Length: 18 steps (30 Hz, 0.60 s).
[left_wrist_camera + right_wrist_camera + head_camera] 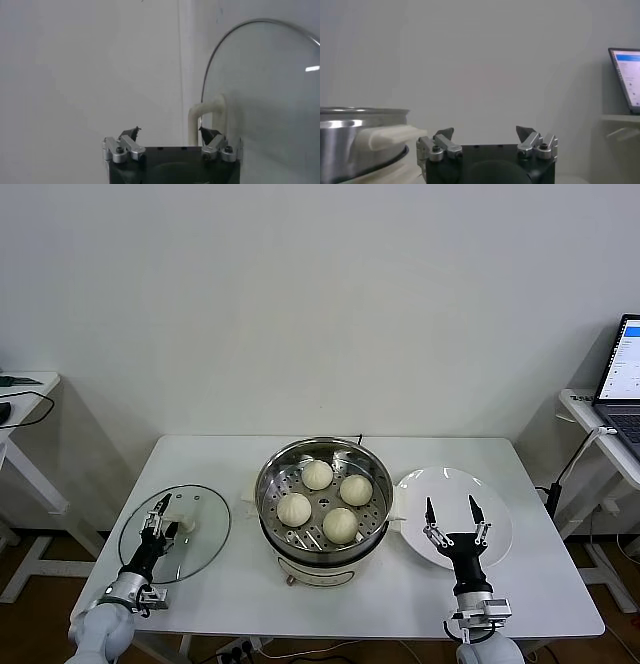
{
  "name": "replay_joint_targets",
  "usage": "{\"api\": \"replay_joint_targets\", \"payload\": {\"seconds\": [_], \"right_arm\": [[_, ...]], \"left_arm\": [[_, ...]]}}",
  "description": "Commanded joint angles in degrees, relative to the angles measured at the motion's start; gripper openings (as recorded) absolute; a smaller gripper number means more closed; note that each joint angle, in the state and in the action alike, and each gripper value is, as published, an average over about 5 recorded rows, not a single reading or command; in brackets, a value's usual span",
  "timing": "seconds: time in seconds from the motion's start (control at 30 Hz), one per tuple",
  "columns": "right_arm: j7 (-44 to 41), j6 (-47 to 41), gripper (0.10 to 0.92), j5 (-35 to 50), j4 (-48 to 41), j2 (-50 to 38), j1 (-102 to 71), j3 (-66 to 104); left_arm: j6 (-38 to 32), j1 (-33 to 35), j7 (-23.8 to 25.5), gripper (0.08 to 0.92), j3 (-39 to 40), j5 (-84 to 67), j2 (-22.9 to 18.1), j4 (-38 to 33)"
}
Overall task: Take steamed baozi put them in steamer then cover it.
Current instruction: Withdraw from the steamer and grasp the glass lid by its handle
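Left tool (pixel 160 515) gapes at lid handle (pixel 180 527), steamer (pixel 322 499) with baozi (pixel 317 474) beside

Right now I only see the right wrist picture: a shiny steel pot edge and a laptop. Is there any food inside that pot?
Observer: Yes. Four cream-white round steamed baozi sit on the perforated tray of the round stainless-steel steamer.
Operator: Does it have a cover on?
Observer: No. The round glass lid with a white handle lies flat on the white table, on the robot's left of the steamer.
Operator: Is anything near that lid?
Observer: The left gripper is open above it, jaws on either side of the handle. The right gripper is open over a bare flat white plate.
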Motion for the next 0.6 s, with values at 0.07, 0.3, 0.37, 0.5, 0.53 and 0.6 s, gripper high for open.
{"api": "replay_joint_targets", "payload": {"seconds": [0.07,0.3,0.37,0.5,0.53,0.6], "right_arm": [[0.1,-0.3,0.823,-0.1,0.8,-0.1,0.0,0.0],[0.4,-0.4,0.823,-0.1,1.3,-0.1,0.1,0.2],[0.5,-0.5,0.823,-0.1,1.7,-0.2,0.3,0.3],[0.8,-0.8,0.823,-0.1,2.6,-0.4,0.4,0.4],[0.8,-0.8,0.823,-0.1,2.7,-0.4,0.3,0.4],[0.8,-0.8,0.823,-0.2,2.8,-0.4,0.3,0.3]], "left_arm": [[0.6,-1.8,0.3,0.823,0.3,-0.3,0.3,2.3],[0.6,-1.6,1.5,0.731,0.5,-0.7,0.5,2.3],[0.4,-1.7,1.7,0.679,0.6,-0.8,0.5,2.5],[0.3,-1.7,1.9,0.558,0.7,-0.8,0.6,2.7],[0.3,-1.7,2.0,0.532,0.7,-0.8,0.6,2.7],[0.3,-1.7,2.0,0.471,0.7,-0.8,0.5,2.9]]}}
